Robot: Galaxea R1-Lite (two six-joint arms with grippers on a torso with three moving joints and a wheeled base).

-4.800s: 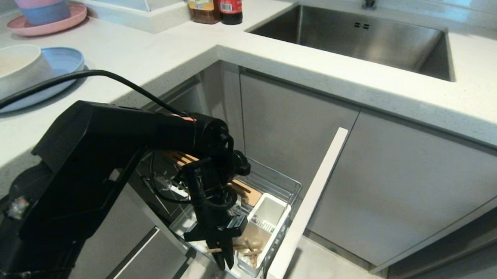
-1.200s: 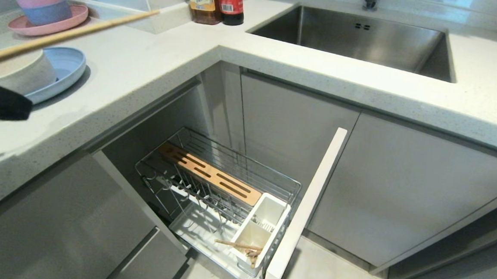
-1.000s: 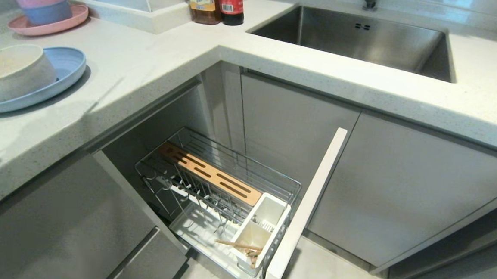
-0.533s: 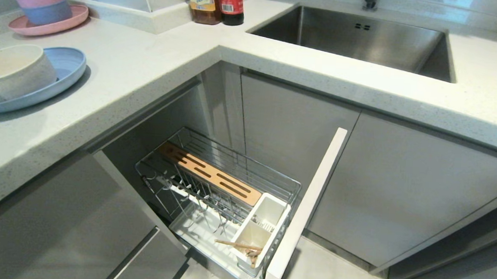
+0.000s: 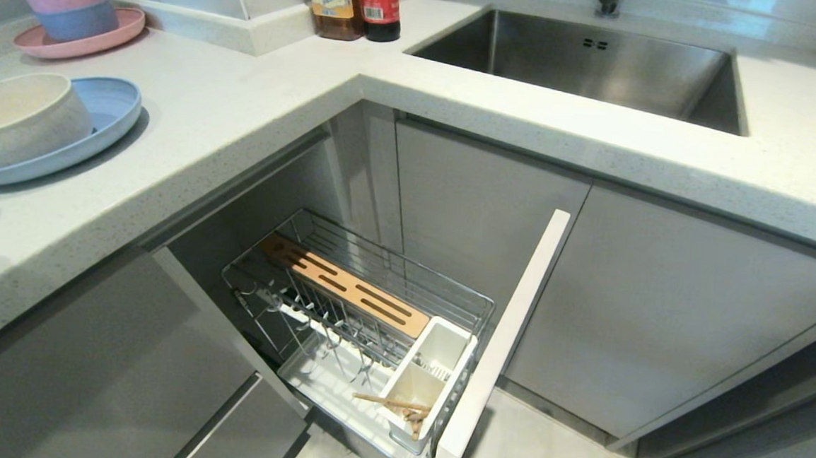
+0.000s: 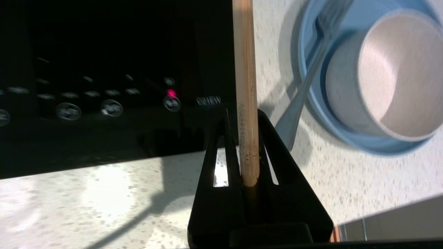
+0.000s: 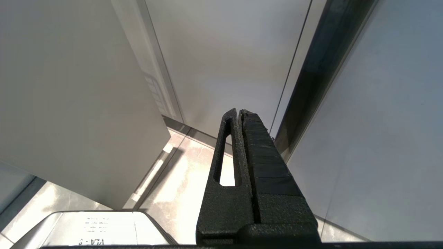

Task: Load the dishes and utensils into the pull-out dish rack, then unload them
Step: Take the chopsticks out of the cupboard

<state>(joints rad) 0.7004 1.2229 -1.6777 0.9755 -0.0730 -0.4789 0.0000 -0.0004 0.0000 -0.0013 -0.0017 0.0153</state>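
Jaws of left gripper (image 6: 243, 138) clamped on one wooden chopstick (image 6: 245, 86), held above white counter (image 6: 104, 204) near blue plate (image 6: 311, 107). Cream bowl (image 6: 380, 76) sits on plate, fork (image 6: 304, 86) leaning on rim. Right gripper (image 7: 241, 114) pinched closed, holding nothing, parked by cabinets. Pull-out rack (image 5: 376, 284) open, second chopstick (image 5: 390, 401) lying across cutlery holder (image 5: 434, 372).

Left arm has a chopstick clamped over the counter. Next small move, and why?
Probably lower the left gripper and set the chopstick down by the blue plate: the bowl and fork already sit there, while another chopstick remains in the rack's cutlery holder.
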